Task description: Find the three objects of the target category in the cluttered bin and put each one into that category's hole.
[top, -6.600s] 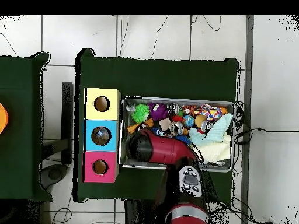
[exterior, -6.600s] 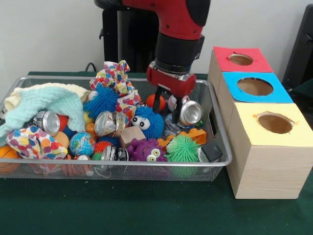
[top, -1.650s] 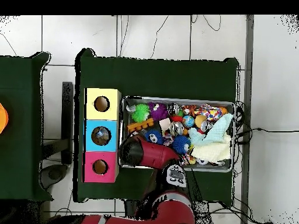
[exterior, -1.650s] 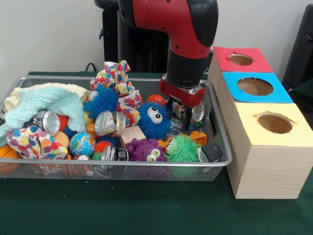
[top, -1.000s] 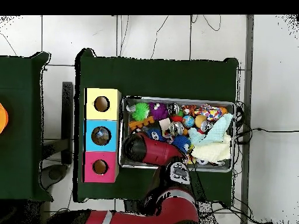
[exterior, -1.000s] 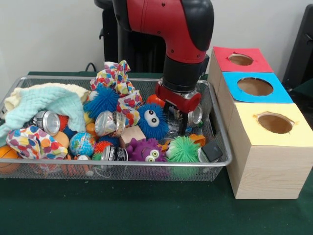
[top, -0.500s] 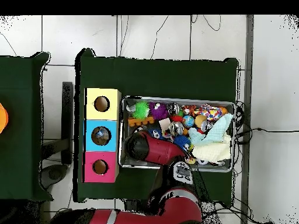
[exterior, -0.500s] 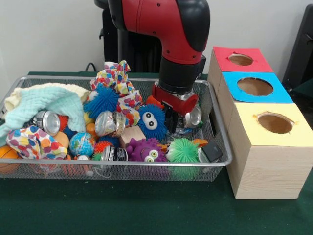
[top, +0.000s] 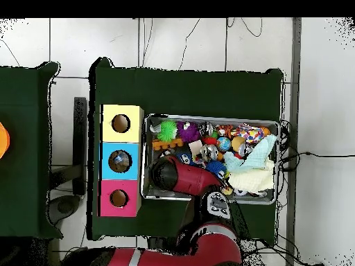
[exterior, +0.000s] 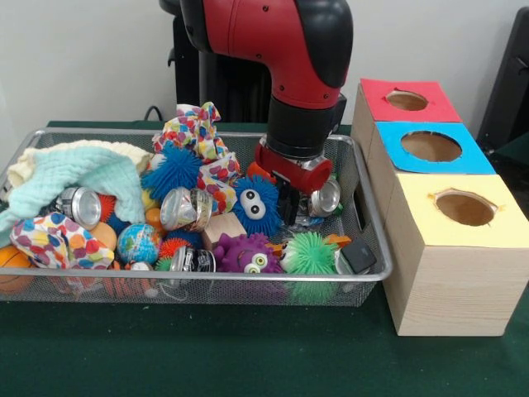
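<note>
Since a moment ago the arm (exterior: 281, 50) has moved almost straight down, carrying the gripper (exterior: 291, 203) lower among the toys, and the crushed can (exterior: 324, 198) beside it has shifted with it. The wire bin (exterior: 370, 240) stays packed. The step in hand looks like grasping the clear plastic beside that can, which lies near the bin's end nearest the three-hole box (exterior: 450, 248). The gripper is not spread, but whether it grips the plastic cannot be told. The next move calls for a clean lift and a carry to the matching hole. The green spiky ball (exterior: 311, 252) and purple monster (exterior: 248, 255) crowd close, and three more cans (exterior: 187, 207) sit further along the bin
</note>
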Tool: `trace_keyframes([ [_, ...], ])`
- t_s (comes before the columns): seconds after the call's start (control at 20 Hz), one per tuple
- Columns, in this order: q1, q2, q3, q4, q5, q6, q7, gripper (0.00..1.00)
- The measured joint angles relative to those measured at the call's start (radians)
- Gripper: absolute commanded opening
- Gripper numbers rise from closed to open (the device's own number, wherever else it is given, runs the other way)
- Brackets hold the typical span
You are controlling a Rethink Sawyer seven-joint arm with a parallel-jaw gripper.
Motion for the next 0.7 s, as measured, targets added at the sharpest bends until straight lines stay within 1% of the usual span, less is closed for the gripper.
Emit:
trace_keyframes([
  [0.1, 0.000, -0.006, -0.001, 0.004, 0.000, 0.001, 0.000, 0.00],
  [0.25, 0.003, -0.038, -0.002, 0.024, 0.000, 0.020, 0.000, 0.00],
  [0.45, 0.017, -0.119, -0.007, 0.052, 0.000, 0.089, 0.000, 0.00],
  [0.5, 0.023, -0.163, -0.007, 0.062, 0.000, 0.130, 0.000, 0.00],
  [0.65, 0.026, -0.200, -0.007, 0.067, -0.001, 0.164, 0.000, 0.00],
  [0.7, 0.027, -0.223, -0.008, 0.068, -0.001, 0.181, 0.000, 0.00],
])
